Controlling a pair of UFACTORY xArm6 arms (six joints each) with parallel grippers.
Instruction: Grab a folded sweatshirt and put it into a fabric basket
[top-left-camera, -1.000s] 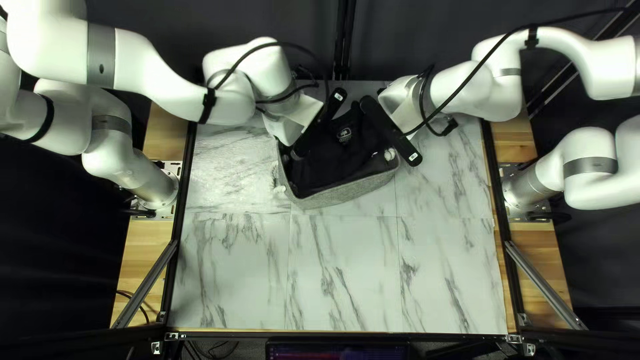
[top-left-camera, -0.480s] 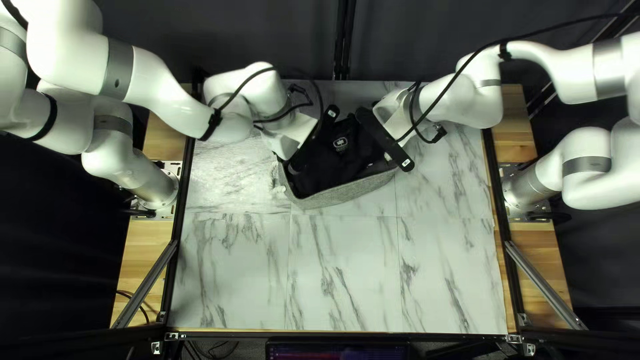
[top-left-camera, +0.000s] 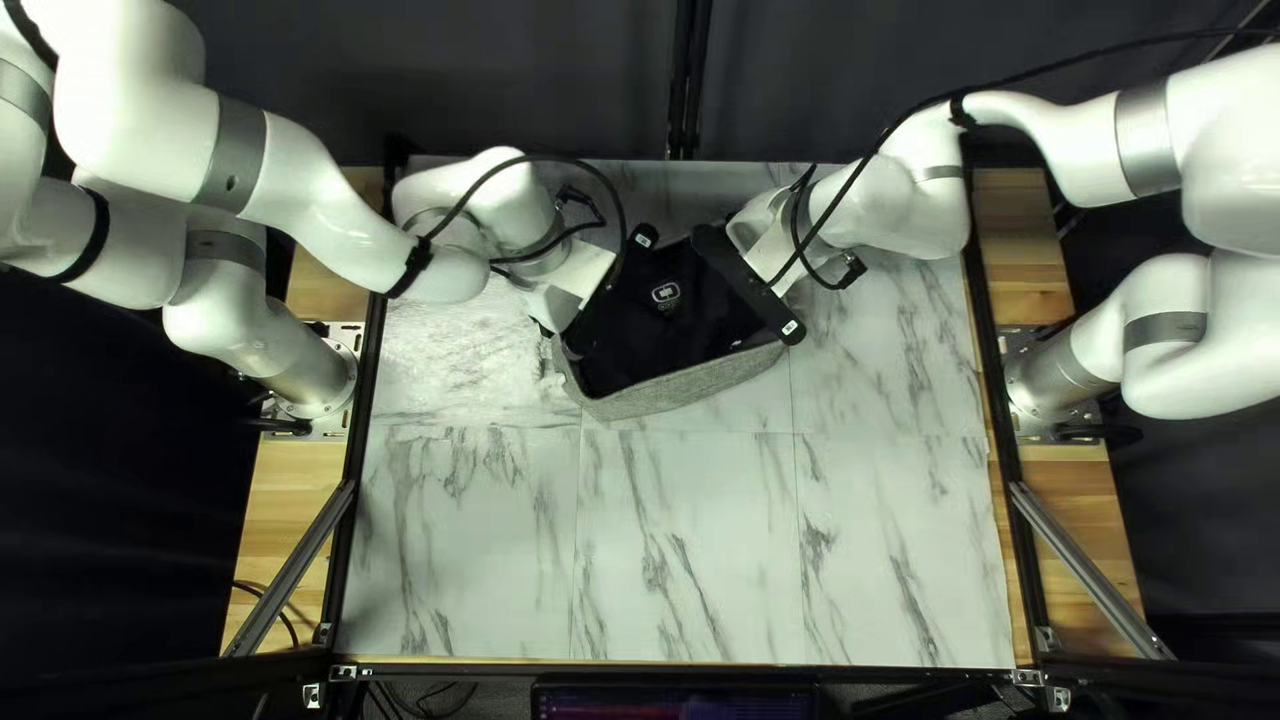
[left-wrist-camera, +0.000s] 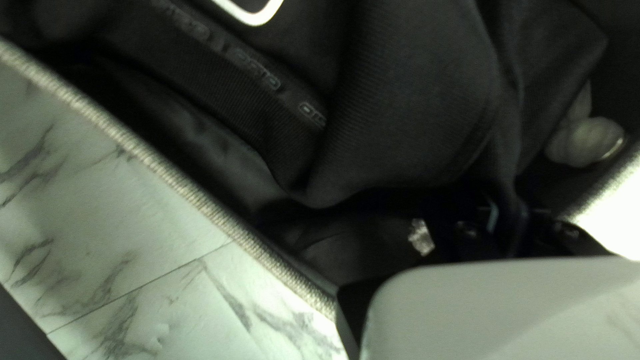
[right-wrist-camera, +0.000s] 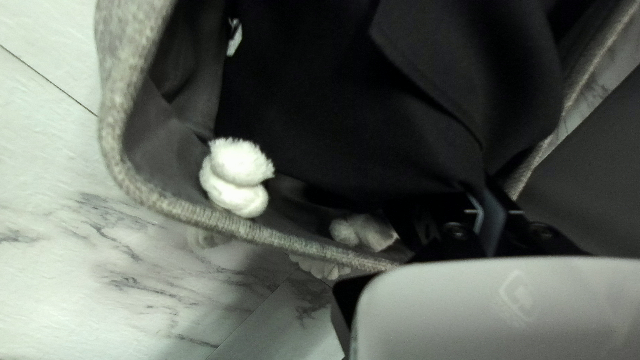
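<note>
On the marble-patterned table [top-left-camera: 687,547], toward its far edge, sits a grey fabric basket [top-left-camera: 680,388]. A black sweatshirt [top-left-camera: 667,334] lies inside its walls, a small pale emblem [top-left-camera: 666,295] facing up. Two white arms reach in from opposite sides, and both grippers are closed on cloth — the left gripper [top-left-camera: 616,283] pinches gathered folds near one end of the basket, the right gripper [top-left-camera: 750,287] a fold near the other. Beside the right one, a fluffy white rope knot [right-wrist-camera: 237,179] rests against the basket's inner wall.
</note>
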